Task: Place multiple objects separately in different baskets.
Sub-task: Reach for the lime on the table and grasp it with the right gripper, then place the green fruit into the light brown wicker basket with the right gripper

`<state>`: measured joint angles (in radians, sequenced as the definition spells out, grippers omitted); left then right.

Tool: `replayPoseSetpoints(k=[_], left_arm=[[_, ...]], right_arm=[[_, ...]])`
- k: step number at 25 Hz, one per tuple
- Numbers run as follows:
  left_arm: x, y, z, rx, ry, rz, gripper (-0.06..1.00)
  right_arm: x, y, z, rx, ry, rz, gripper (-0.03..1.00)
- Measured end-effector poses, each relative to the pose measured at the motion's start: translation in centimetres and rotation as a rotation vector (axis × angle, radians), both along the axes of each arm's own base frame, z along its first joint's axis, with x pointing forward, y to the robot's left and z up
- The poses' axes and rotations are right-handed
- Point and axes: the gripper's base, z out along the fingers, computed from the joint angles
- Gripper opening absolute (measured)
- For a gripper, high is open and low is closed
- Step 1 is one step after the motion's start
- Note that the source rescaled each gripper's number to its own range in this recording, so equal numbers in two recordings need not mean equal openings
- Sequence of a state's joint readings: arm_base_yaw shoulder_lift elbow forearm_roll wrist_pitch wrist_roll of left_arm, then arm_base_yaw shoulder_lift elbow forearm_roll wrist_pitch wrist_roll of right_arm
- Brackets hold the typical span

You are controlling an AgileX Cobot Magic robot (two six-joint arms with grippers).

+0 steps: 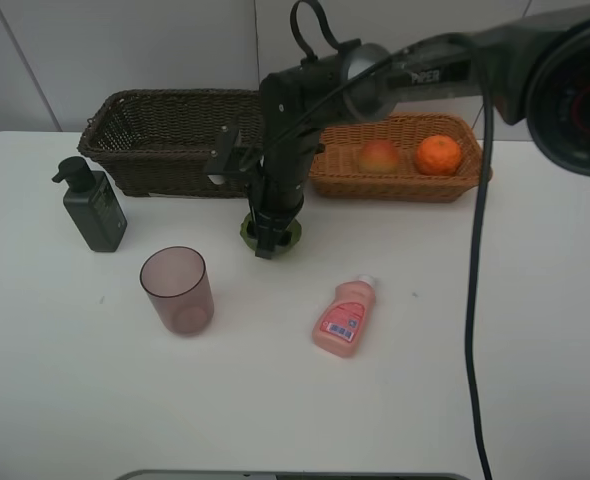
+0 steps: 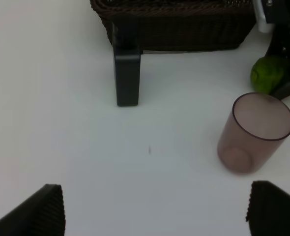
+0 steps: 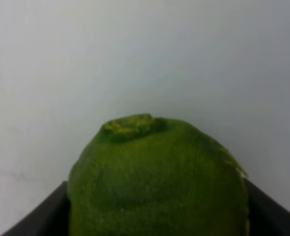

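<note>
1. Green round fruit (image 1: pixel 293 234): on the white table (image 1: pixel 495 380) near its middle, just in front of the gap between the two baskets. The right gripper (image 1: pixel 271 236) comes straight down over it with a finger on either side. The jaws are narrowed onto the fruit's flanks and grip it. Whether the fruit is clear of the surface cannot be told.
2. Left gripper (image 2: pixel 157 211): jaws wide with nothing between them, over bare table on the near side of the pump bottle and the cup.
3. Dark brown wicker basket (image 1: pixel 165 140): at the far edge, left of middle.
4. Light tan wicker basket (image 1: pixel 395 186): at the far edge, right of middle. It holds a peach-red fruit (image 1: pixel 378 156) and an orange (image 1: pixel 438 155), side by side.
5. Dark green pump bottle (image 1: pixel 95 210): upright, toward the left edge, in front of the dark basket's left end.
6. Translucent pink cup (image 1: pixel 177 290): upright with its mouth up, left of middle and well apart from the gripper.
7. Small pink labelled bottle (image 1: pixel 344 318): lying flat, cap toward the far edge, on the near side of the green fruit.

View notes:
- Exterior high view: the gripper covers most of the green fruit, so only its green edges show. The tan basket's contents and the small bottle appear in this view alone.
- Right wrist view: the rind and stem scar show close up, with dark pads (image 3: pixel 277 216) at both flanks.
- Left wrist view: the fruit's side shows plainly, just beyond the cup.
</note>
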<state>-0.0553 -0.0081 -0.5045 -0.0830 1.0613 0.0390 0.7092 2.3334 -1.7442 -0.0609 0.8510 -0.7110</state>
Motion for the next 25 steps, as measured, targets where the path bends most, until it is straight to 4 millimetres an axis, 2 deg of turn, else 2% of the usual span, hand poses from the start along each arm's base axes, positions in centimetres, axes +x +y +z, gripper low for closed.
replayPoseSetpoints(k=[3,6,13,20,25], left_arm=[[0.0,0.0,0.0,0.000,0.000,0.000,0.96],[0.0,0.0,0.0,0.000,0.000,0.000,0.96],[0.0,0.0,0.0,0.000,0.000,0.000,0.96],[0.0,0.0,0.0,0.000,0.000,0.000,0.96],[0.0,0.0,0.0,0.000,0.000,0.000,0.96]], right_arm=[[-0.1,0.1,0.7,0.021,0.004,-0.020,0.28],[-0.2,0.2,2.3,0.069,-0.002,-0.088,0.28],[0.1,-0.7,6.1,0.208,0.008,-0.478,0.28],[1.4,-4.0,8.4,0.222,-0.005,-0.799,0.28],[3.2,-7.0,9.6,0.209,-0.027,-1.002,0.28]])
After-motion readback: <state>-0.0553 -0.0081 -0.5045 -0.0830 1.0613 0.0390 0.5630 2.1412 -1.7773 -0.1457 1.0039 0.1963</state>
